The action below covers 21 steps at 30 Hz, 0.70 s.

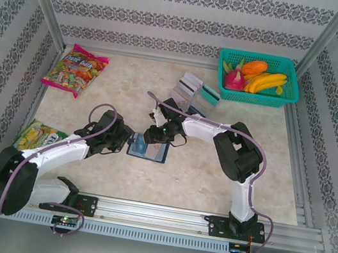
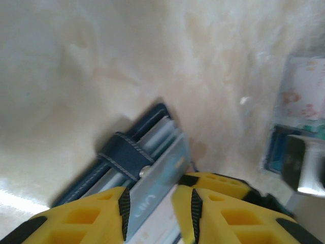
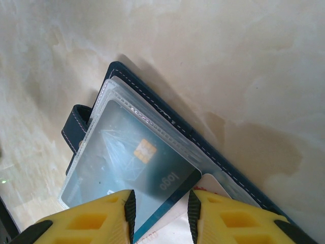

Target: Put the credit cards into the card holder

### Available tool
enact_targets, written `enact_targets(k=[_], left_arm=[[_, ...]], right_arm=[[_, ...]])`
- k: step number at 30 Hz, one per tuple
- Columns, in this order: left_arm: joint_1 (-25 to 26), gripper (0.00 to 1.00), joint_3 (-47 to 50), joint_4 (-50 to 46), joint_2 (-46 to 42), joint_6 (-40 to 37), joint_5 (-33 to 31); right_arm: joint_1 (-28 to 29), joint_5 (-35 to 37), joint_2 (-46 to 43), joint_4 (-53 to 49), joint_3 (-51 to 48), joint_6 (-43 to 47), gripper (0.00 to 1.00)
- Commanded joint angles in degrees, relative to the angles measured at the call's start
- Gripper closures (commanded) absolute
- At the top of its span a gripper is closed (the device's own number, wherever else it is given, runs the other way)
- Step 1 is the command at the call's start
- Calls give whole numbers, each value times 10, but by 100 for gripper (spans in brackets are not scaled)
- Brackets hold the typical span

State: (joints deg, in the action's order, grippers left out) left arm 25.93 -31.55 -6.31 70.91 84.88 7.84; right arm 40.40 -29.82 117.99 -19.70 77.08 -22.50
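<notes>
The dark navy card holder point(image 1: 148, 151) lies open on the table between my two grippers. In the right wrist view its navy cover point(image 3: 152, 99) and clear sleeves show, and a teal credit card point(image 3: 127, 157) with a gold chip sits partly inside the top sleeve. A white card point(image 3: 214, 186) peeks out beneath it. My right gripper point(image 3: 158, 216) hangs over that card's outer end, pads apart. My left gripper point(image 2: 159, 213) straddles the sleeves by the snap tab point(image 2: 127, 155), pads apart too. More credit cards point(image 1: 191, 91) sit in a clear plastic holder farther back.
A teal mesh basket point(image 1: 258, 80) of toy fruit stands at the back right. A candy bag point(image 1: 74, 70) lies back left and a snack bag point(image 1: 41, 136) at the left edge. A metal rail point(image 1: 160, 215) runs along the near edge.
</notes>
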Motion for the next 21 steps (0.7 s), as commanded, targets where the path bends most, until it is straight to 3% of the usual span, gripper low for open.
enact_targets(k=[1, 6, 15, 21], left_arm=[[7, 60, -8, -8, 56, 10, 48], [11, 61, -24, 40, 114, 9, 75], [11, 60, -44, 18, 121, -13, 30], [0, 60, -52, 52, 153, -12, 23]], right_arm=[[6, 42, 9, -45, -10, 8, 64], [6, 45, 7, -47, -14, 10, 64], [6, 45, 10, -45, -19, 9, 64], [7, 45, 10, -47, -23, 13, 64]])
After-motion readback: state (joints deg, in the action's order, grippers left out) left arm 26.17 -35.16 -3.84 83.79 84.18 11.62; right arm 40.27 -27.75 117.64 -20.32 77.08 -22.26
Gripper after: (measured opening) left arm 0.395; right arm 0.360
